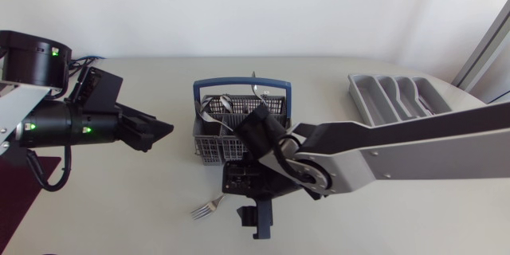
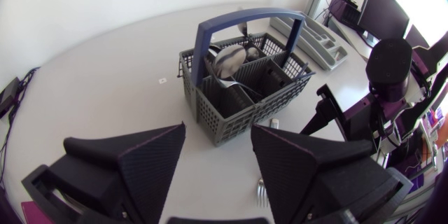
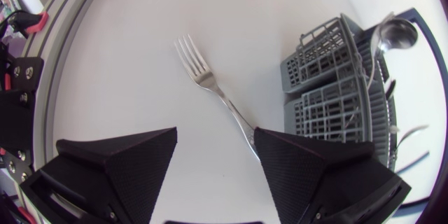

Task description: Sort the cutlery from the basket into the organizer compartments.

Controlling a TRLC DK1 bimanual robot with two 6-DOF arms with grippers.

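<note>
A few pieces of cutlery stand in the grey mesh plastic basket with a blue handle (image 1: 209,147); the grey compartmented organizer tray (image 1: 362,96) sits well apart, and one silver metal fork (image 1: 207,205) lies on the table (image 1: 143,199).

From the left wrist, the left gripper (image 2: 218,127) gapes, holding nothing, facing the basket.

From the right wrist, the right gripper (image 3: 215,133) is spread over the fork, unclamped.

Sorting looks barely begun.

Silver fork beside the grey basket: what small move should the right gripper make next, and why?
Probably shift the right gripper sideways, then lower it: the silver metal fork lies flat on the white table, its handle passing under one open finger, not centred between them.
</note>
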